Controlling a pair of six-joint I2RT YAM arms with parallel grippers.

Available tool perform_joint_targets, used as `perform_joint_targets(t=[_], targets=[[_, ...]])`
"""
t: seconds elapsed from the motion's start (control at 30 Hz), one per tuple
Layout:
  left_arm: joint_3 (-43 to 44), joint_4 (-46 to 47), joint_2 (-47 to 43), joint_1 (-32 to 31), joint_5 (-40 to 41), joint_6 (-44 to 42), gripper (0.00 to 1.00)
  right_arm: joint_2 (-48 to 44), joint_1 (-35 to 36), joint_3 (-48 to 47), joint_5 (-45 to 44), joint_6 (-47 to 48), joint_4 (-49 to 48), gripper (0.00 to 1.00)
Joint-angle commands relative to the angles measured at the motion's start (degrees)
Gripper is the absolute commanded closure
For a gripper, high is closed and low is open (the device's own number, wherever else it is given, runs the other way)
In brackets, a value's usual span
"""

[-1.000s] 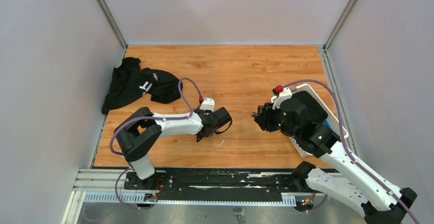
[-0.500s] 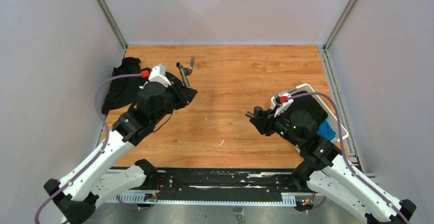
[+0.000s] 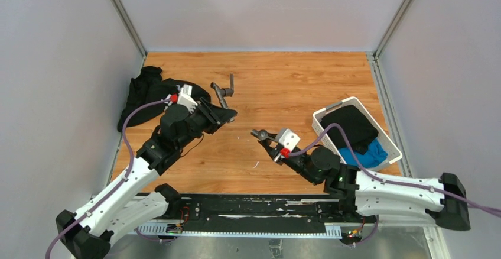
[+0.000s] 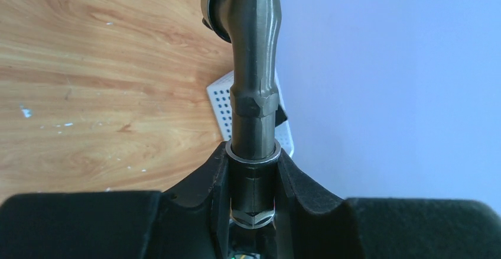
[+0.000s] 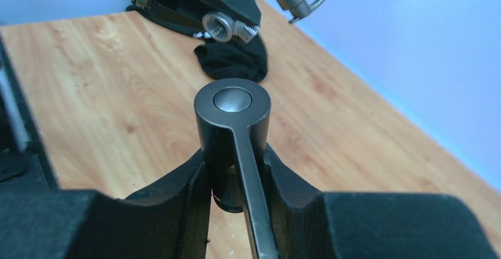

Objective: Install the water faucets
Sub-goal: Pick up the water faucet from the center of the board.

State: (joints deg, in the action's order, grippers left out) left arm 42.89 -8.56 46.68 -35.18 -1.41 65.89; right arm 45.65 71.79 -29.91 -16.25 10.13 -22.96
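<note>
The right arm has swung away from the white plastic basket. The left arm has moved a little toward the middle of the wooden table. So the two metal parts are now much nearer to each other than they were half a second ago. They point at each other but do not touch yet. I think the robot is getting ready to join them.

The left claw is closed tight on a long round dark-grey metal tap pipe, held up off the table. The pipe has a six-sided nut and a side stub with a screw hole. The right claw is closed on a short dark-grey metal knob with a thin flat lever, also up in the air.
</note>
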Motion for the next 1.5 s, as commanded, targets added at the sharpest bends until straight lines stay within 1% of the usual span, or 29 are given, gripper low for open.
perform_joint_targets(t=[0.0, 0.03, 0.1, 0.2, 0.23, 0.27, 0.3, 0.33, 0.47, 0.6, 0.73, 0.8, 0.87, 0.97, 1.1, 1.23, 1.37, 1.47], targets=[[-0.53, 8.24, -5.0, 0.5, 1.23, 5.06, 1.0, 6.06, 9.05, -0.9, -15.52, 24.82, -20.97, 1.0], [-0.75, 9.78, -5.55, 0.52, 1.98, 4.81, 1.0, 8.22, 10.65, 0.98, -16.97, 32.01, -28.29, 1.0], [-0.52, 9.27, -6.2, 0.51, 3.12, 4.56, 1.0, 14.12, 12.55, 3.16, -18.73, 40.24, -42.38, 1.0], [0.77, 8.03, -5.61, 0.54, 2.19, 4.65, 1.0, 24.14, 14.77, 2.76, -21.41, 52.51, -58.93, 1.0], [1.92, 5.73, -4.95, 0.56, 1.97, 4.99, 1.0, 28.17, 15.33, 2.22, -21.6, 57.86, -66.48, 1.0], [3.04, 3.82, -4.41, 0.62, 1.8, 5.18, 1.0, 31.86, 16.1, 0.8, -22.7, 63.39, -68.38, 1.0], [3.95, 2.45, -3.89, 0.56, 1.77, 5.51, 1.0, 34.8, 16.66, -0.99, -24.61, 67.99, -68.62, 1.0], [4.58, 1.26, -3.59, 0.66, 1.76, 6.0, 1.0, 36.86, 16.93, -2.58, -26.28, 69.8, -68.69, 1.0], [5.77, -3.05, -4.71, 0.94, 3.1, 7.25, 1.0, 37.13, 17.15, -3.54, -25.82, 68.25, -68.7, 1.0], [5.28, -5.17, -7.23, 1.46, 4.94, 8.52, 1.0, 38.3, 17.6, -4.61, -25.3, 72.84, -68.71, 1.0], [7.12, -9.42, -6.43, 2.53, 3.91, 8.83, 1.0, 41.82, 19.66, -6.79, -23.98, 83.95, -68.7, 1.0], [7.53, -9.94, -5.96, 4.11, 0.98, 10.19, 1.0, 43.51, 20.3, -7.84, -23.65, 89.02, -68.69, 1.0], [7.95, -9.14, -5.58, 7.33, -5.71, 10.96, 1.0, 44.68, 21.0, -8.81, -24.56, 94.3, -68.7, 1.0], [10.35, -11.69, -4.21, 9.35, -9.96, 9.74, 1.0, 44.59, 21.91, -8.33, -24.45, 98.76, -68.69, 1.0], [9.4, -7.97, -2.92, 9.6, -12.87, 10.74, 1.0, 45.18, 21.78, -9.13, -23.91, 100.91, -68.71, 1.0], [7.66, -6.37, -3.72, 9.6, -12.76, 10.82, 1.0, 47.38, 20.78, -12.14, -24.75, 101.12, -68.7, 1.0], [3.87, 0.26, -5.75, 9.6, -13.65, 13.0, 1.0, 50.03, 19.07, -15.1, -25.3, 99.41, -68.66, 1.0], [2.0, 1.58, -7.44, 9.6, -12.17, 13.24, 1.0, 51.63, 18.35, -17.01, -25.43, 98.8, -68.66, 1.0]])
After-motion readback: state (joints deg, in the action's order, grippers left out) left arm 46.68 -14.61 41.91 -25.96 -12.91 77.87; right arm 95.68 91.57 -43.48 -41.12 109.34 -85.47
